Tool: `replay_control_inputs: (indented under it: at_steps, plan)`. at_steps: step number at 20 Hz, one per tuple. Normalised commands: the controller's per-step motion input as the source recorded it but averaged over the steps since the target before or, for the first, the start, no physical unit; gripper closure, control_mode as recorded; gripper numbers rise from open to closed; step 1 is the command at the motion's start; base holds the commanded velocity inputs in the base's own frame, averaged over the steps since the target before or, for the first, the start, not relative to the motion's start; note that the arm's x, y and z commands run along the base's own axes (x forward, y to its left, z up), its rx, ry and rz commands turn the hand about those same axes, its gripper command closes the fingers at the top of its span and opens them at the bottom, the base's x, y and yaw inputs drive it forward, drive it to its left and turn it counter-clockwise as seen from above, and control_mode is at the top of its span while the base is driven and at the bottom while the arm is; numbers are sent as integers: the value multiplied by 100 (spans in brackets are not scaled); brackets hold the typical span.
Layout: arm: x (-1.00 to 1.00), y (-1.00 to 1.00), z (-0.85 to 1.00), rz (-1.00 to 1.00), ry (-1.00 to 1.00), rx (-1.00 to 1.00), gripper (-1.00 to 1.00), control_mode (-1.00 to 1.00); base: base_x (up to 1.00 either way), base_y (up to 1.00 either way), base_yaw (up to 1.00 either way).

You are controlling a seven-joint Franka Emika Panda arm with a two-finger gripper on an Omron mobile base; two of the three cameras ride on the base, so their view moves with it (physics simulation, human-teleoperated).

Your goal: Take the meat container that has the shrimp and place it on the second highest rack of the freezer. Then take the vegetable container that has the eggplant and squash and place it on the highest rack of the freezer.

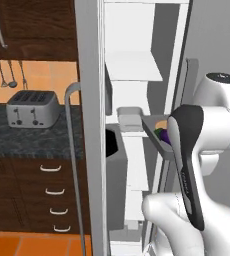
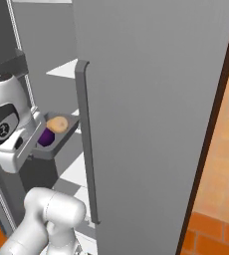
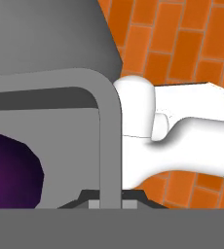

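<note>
The grey vegetable tray [image 2: 57,144] carrying the glossy purple eggplant [image 2: 46,136] and tan squash [image 2: 57,123] hangs in front of the open grey freezer [image 2: 151,99], near its white shelves [image 1: 132,65]. The gripper's [image 3: 105,203] jaws clench the tray's rim. The white arm partly hides the tray.

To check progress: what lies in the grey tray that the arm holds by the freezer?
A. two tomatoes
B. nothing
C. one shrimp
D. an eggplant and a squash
D: the right base view shows the purple eggplant and tan squash in the tray.
</note>
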Motion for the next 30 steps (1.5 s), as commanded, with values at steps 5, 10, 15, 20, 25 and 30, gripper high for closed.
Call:
replay_control_inputs:
  at_steps: [5,10,15,20,25,30]
  plan:
    - [0,0,0,0,0,0,100,100,23,9,9]
    - [0,0,0,0,0,0,100,100,48,0,7]
    - [0,0,0,0,0,0,100,100,8,20,10]
    - [0,0,0,0,0,0,100,100,16,30,13]
    - [0,0,0,0,0,0,100,100,18,22,9]
    - [0,0,0,0,0,0,100,-100,0,0,0]
